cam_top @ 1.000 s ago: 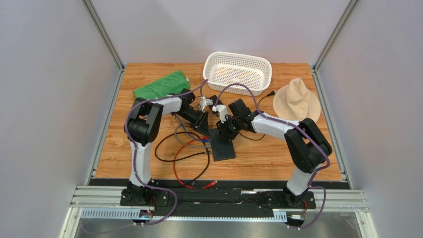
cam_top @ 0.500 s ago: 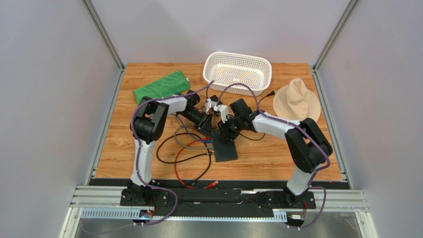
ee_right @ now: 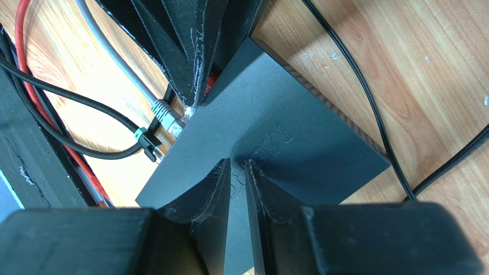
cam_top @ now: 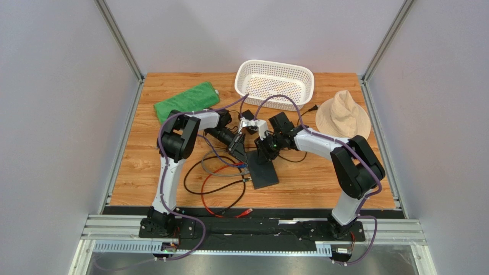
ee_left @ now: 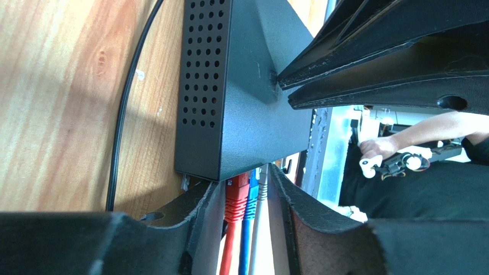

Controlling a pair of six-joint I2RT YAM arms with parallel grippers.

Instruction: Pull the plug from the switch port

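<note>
The flat black switch [cam_top: 264, 169] lies on the wooden table mid-front, and also shows in the left wrist view [ee_left: 229, 103] and the right wrist view [ee_right: 275, 132]. A red plug [ee_left: 236, 195], a blue plug [ee_left: 251, 192] and a grey plug [ee_left: 262, 184] sit side by side in its ports. My left gripper [cam_top: 239, 151] is open, and in its own view [ee_left: 244, 177] its fingers straddle these three plugs right at the port edge. My right gripper [cam_top: 266, 150] is slightly open and empty. Its tips [ee_right: 237, 164] press on the switch's top face.
A white basket [cam_top: 274, 83] stands at the back, a green cloth [cam_top: 186, 98] back left, a beige hat [cam_top: 343, 117] at the right. Black, grey and red cables [cam_top: 213, 182] loop left of the switch. A thin black cord [ee_right: 367, 97] runs beside it.
My left arm has swung right and brought its gripper up to the switch's port edge. The switch has slid and turned slightly to the right under my right gripper.
</note>
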